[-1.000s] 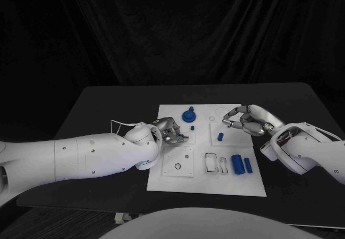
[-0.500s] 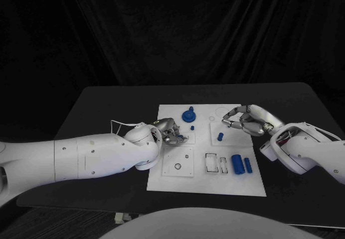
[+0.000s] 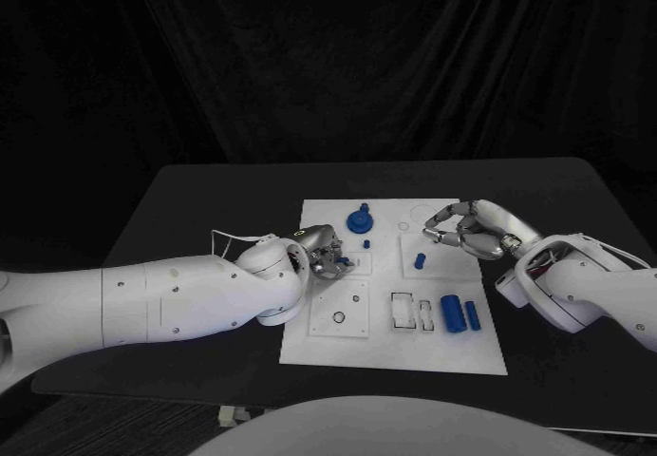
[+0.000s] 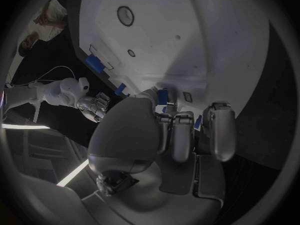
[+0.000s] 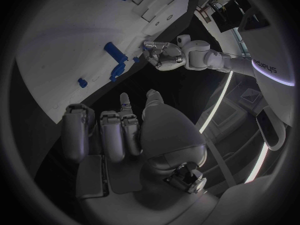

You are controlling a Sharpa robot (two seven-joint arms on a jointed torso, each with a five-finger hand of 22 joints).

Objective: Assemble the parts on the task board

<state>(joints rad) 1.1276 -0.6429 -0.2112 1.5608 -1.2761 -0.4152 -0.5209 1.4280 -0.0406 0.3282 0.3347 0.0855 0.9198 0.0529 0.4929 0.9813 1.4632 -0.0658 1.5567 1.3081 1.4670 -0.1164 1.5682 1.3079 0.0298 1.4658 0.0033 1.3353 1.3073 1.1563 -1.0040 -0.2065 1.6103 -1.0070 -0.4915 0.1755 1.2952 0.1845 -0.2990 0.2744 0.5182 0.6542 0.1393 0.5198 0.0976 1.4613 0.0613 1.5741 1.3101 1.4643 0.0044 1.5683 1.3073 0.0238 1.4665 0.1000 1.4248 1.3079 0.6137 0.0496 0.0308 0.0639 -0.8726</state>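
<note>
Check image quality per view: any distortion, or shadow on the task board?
Head view: dim, black backdrop, task board edges straight. Left wrist view: fisheye bends the board's edge, left hand shadows the board near it. Right wrist view: same bending, bright light strips curve at the rim behind the right hand.

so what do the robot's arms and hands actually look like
Both arms are smooth, rounded white shells dotted with small dark fasteners. Each ends in a silver metallic hand, the left hand and the right hand, with segmented fingers and a bulbous palm housing. A thin pale cable loops near the left wrist; coloured wires show at the right forearm's opening.
</note>
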